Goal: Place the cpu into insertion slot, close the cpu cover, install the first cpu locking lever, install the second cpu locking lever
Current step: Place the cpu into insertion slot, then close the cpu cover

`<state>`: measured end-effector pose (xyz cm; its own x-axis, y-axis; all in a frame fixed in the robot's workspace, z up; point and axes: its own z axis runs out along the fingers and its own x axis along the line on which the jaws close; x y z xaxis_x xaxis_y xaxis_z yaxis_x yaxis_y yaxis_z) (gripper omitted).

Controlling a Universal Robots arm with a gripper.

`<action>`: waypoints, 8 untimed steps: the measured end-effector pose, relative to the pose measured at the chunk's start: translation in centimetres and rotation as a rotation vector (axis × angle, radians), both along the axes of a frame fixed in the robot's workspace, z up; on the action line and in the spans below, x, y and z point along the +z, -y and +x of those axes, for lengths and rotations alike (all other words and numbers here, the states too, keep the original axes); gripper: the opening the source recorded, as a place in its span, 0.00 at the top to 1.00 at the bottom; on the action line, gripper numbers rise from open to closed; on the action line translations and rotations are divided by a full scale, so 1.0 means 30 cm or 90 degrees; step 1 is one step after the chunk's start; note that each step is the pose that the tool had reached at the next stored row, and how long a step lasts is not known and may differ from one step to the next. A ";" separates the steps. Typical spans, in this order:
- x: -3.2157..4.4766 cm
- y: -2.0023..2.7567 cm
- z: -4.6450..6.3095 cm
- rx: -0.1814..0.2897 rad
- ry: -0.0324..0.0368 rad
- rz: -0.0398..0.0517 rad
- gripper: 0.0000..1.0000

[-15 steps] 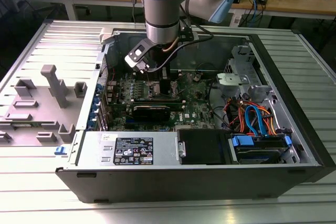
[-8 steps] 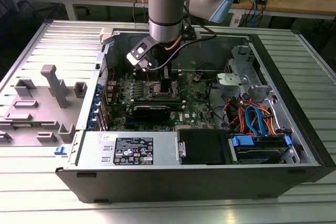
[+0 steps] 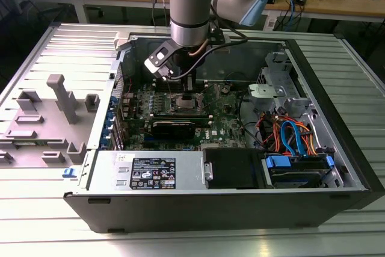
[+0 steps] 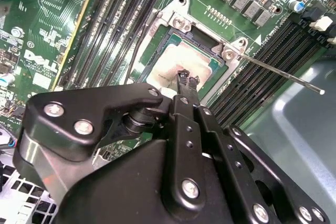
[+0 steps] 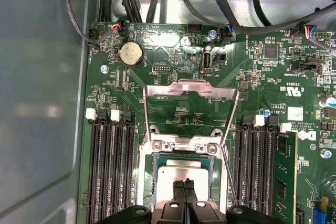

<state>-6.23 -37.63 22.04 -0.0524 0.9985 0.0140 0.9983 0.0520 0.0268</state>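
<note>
Hovering: pincer (image 5: 184, 183) was closed, empty; cpu (image 5: 168, 177) lay just beneath.
Handling: seemed light, stiff, fragile; edges suited gripping.

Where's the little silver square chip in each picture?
Exterior view: the cpu lies mid-motherboard, under the gripper.
First wrist view: the cpu sits in the insertion slot, beneath the gripper.
Second wrist view: the cpu sits there too.
Shared landmark: the gripper.

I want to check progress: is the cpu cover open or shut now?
Open. In the first wrist view the cpu cover is swung back from the insertion slot, leaving the cpu uncovered.
</note>
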 end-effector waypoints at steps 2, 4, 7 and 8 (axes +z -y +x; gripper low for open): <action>0.000 0.000 -0.004 0.000 0.0000 0.0000 0.89; 0.000 0.000 -0.007 0.000 0.0000 0.0000 0.89; 0.002 0.000 -0.008 0.000 0.0000 0.0001 0.89; 0.004 0.000 -0.008 0.000 -0.0001 -0.0002 0.89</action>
